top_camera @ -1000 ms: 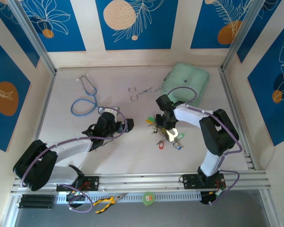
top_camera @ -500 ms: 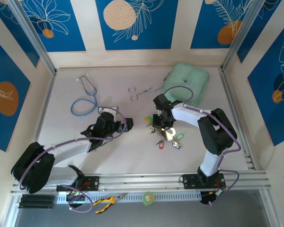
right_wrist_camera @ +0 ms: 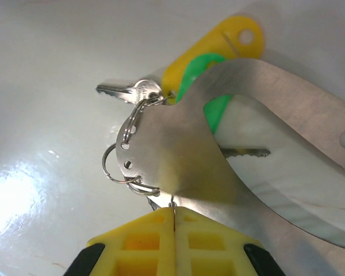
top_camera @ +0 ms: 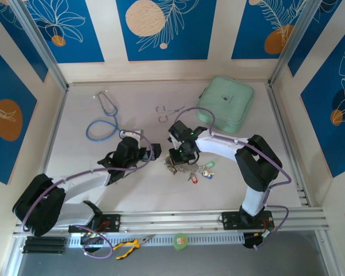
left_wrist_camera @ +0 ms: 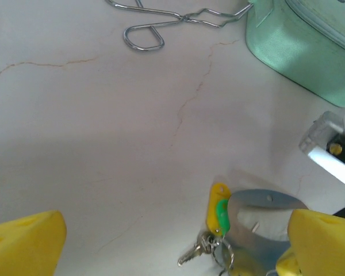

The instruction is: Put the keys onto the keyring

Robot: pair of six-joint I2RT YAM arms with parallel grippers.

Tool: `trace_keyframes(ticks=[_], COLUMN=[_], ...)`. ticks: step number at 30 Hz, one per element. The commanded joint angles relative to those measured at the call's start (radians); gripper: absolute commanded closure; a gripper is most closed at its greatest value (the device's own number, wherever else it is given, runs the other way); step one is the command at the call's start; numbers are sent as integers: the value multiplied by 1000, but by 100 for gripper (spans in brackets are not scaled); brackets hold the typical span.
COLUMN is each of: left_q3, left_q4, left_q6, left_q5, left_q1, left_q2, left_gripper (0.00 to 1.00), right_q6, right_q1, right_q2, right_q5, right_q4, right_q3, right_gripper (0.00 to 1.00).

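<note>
Right hand (right_wrist_camera: 173,214) has swung left toward mid-tabletop (top_camera: 152,192), dragging the keys (top_camera: 191,171) along. Its yellow fingers are pressed together, pinching a thin split ring at the edge of the keyring (right_wrist_camera: 287,98), a flat, glossy, pale-grey metal loop. Yellow-headed key (right_wrist_camera: 218,43), green-headed key (right_wrist_camera: 194,73) and small silver key (right_wrist_camera: 118,91) hang off split rings (right_wrist_camera: 105,164) at its end. Left hand (left_wrist_camera: 172,230) sits just beside them, fingers wide apart.
</note>
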Motion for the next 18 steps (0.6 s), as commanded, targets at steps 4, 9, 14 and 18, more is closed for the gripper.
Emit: trace_keyframes(ticks=[4, 9, 14, 18], left_q3=[-21, -30, -37, -40], left_q4=[5, 8, 9, 9], left_q6=[11, 12, 13, 15], left_q5=[-28, -35, -41, -45], left_q1=[-13, -14, -13, -13], left_q2=[-19, -24, -29, -32], left_gripper=[2, 2, 2, 2], right_q6=[-29, -36, -35, -29], right_q1=[27, 37, 47, 47], right_q2=[54, 88, 110, 113], right_q5=[-26, -39, -61, -79], right_q4=[-52, -68, -73, -70], right_q3=[44, 70, 86, 91], right_gripper=[100, 100, 100, 90])
